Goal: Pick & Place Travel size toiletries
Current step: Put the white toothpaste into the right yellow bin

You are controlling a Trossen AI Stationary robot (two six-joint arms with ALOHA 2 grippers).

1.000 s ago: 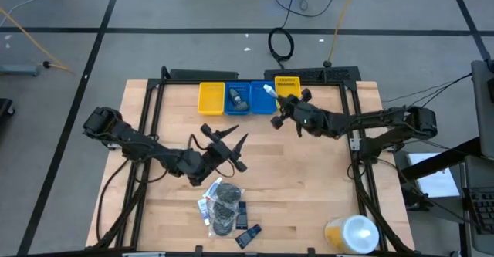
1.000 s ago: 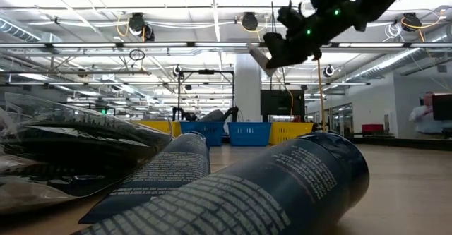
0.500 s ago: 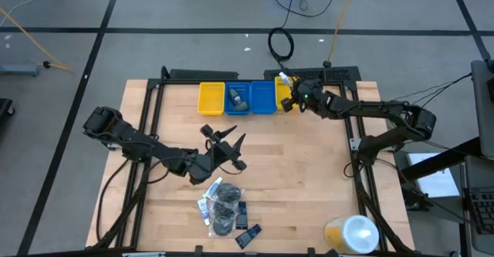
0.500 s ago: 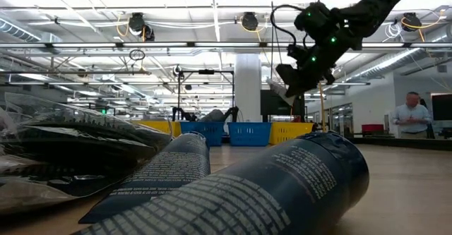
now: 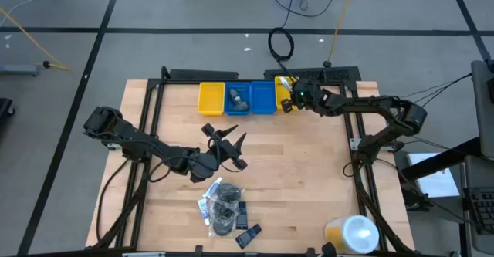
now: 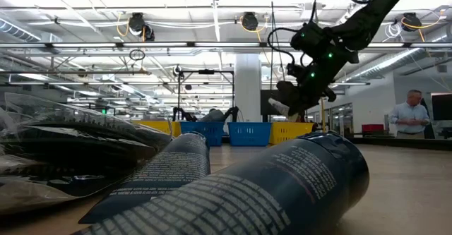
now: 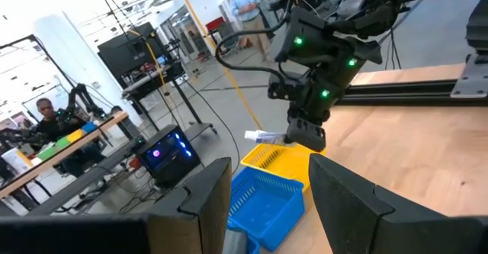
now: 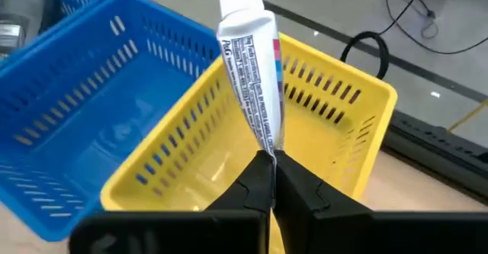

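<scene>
Your right claw (image 8: pixel 268 162) pinches the tube (image 8: pixel 250 71) by its tail, long axis tilted well over, directly over the yellow bin (image 8: pixel 335 101); left claw (image 5: pixel 224 143) spread, mid-frame.

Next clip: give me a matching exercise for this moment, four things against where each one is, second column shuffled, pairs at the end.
Things:
1. white tube
2. dark grey bottle
3. pile of toiletries
4. large yellow container

Places:
A. on the wood near the front edge, just ahead of the left gripper
B. lying in a blue bin
C. front right corner of the table
D. pinched in the right gripper above the right-hand yellow bin

Pairs: 1-D, 2-B, 3-A, 4-C
</scene>
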